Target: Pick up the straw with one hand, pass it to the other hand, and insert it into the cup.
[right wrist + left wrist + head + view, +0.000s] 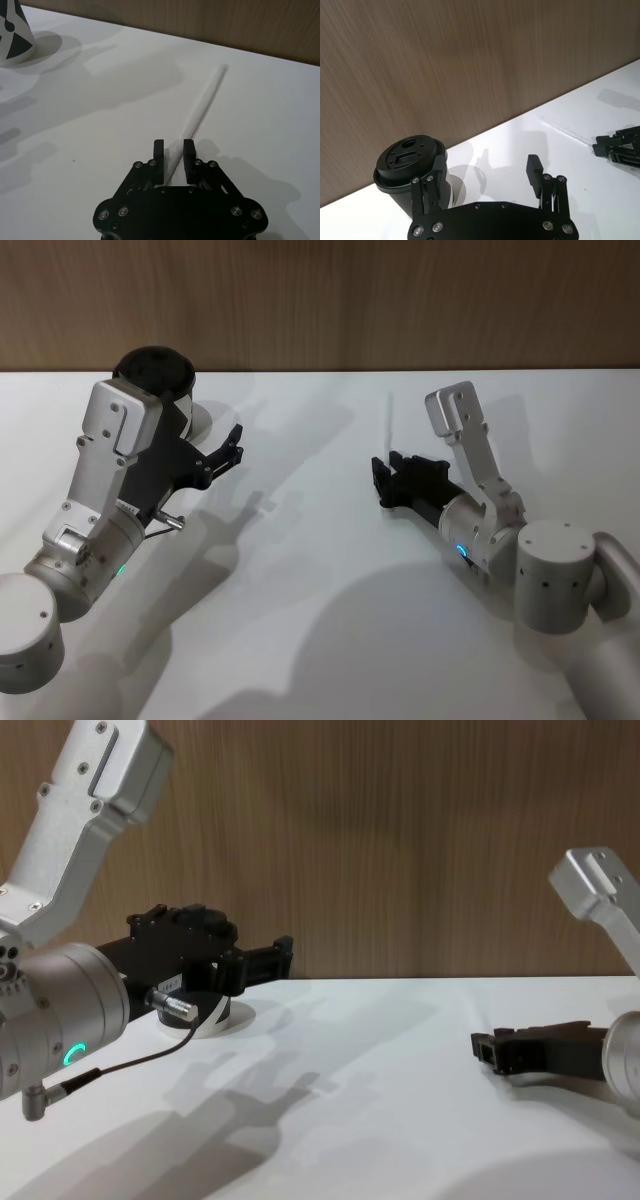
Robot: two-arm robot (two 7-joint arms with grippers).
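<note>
Left gripper (236, 445) raised, jaws apart, right gripper (381, 483) low

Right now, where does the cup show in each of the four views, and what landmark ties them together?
Head view: the cup is at the top left, behind the left gripper.
Left wrist view: the cup stands just past that gripper, with its lid showing.
Right wrist view: the cup is cut off at a corner of the frame.
Chest view: the cup is left of centre, mostly hidden by the gripper.
Shared landmark: the wooden wall behind the table.

wall (320, 300): matt grained wood | table (320, 580): smooth, faint sheen | straw (202, 102): matt | cup lid (410, 157): matt plastic
</note>
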